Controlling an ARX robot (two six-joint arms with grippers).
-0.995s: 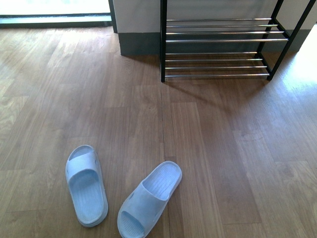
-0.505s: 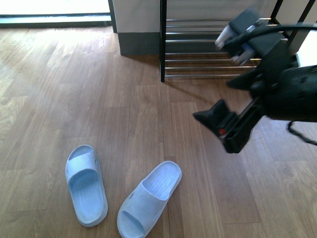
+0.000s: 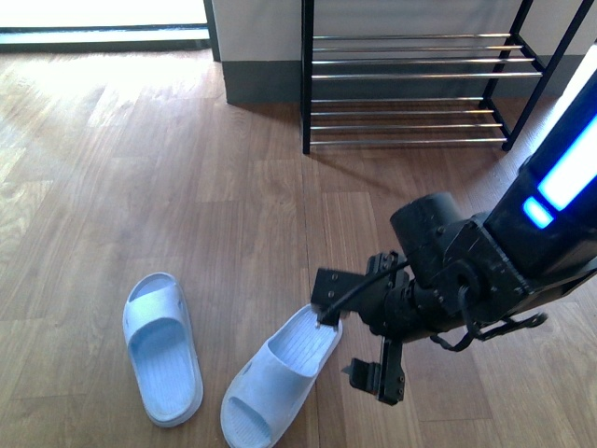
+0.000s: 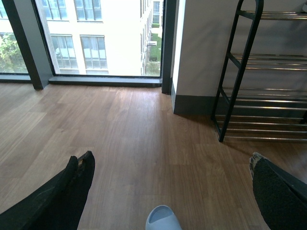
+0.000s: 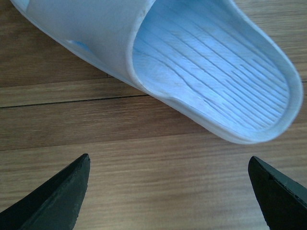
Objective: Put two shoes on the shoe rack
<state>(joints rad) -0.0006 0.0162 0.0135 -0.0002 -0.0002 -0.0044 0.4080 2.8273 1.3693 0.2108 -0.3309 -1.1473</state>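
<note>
Low in the front view, left of centre, two pale blue one-piece foam slides are lying sole-down on the brown wood-plank floor point(image 3: 187, 187), near each other but apart. The left slide point(image 3: 163, 350) is pointing its broad strap toward the top of the frame. The right slide point(image 3: 280, 373) is lying slantwise, its rounded heel toward the centre and its strap toward the lower edge. In the right wrist view the right slide point(image 5: 211, 81) is showing fine parallel ridges across a smooth, matte footbed inside a raised rim.

Just beside that heel the right gripper point(image 3: 353, 336) is hovering with its black jaws spread wide, gripping nothing. One finger is overlapping the heel rim in the front view, and whether it is touching cannot be told. From the right wrist the dark wedge-shaped fingers point(image 5: 62, 196) are showing over bare planks, the heel lying ahead of them. A bulky black arm point(image 3: 485, 261) with a glowing blue strip is reaching in from the right edge.

In the upper right of the front view the low shoe rack point(image 3: 410, 75) is standing against a pale wall, its black metal frame carrying tiers of thin chrome bars. The left gripper point(image 4: 170, 157) is likewise spread wide and holding nothing, with a rounded pale blue slide tip point(image 4: 163, 221) showing near it.
</note>
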